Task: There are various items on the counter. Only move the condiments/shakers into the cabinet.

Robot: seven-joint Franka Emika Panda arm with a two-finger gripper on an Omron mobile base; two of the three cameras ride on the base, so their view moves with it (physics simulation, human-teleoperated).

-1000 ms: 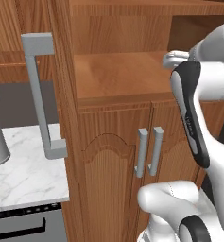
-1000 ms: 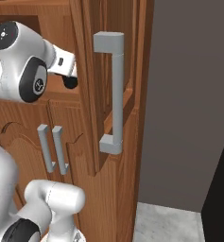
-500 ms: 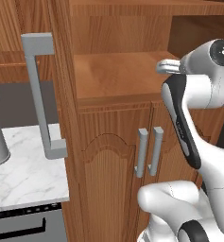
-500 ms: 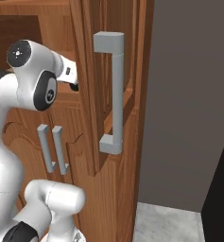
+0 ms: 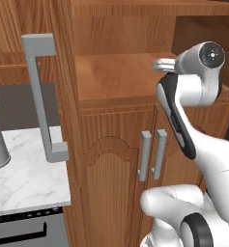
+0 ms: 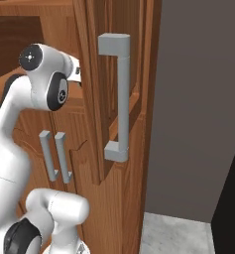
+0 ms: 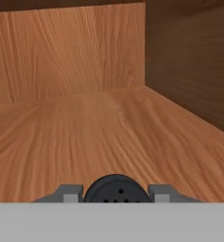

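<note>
Above the bare wooden shelf, the claw grips a black shaker.

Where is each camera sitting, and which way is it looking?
Left base view: behind the arm on its left, facing the open cabinet, its shelf and door handle; the white arm rises at the lower right.
Right base view: behind on the right, facing the same cabinet past its other door; the arm rises at the lower left.
Hand view: on the hand, looking along the shelf; the gripper holds the small black shaker.
Both base views share the paired short handles.
</note>
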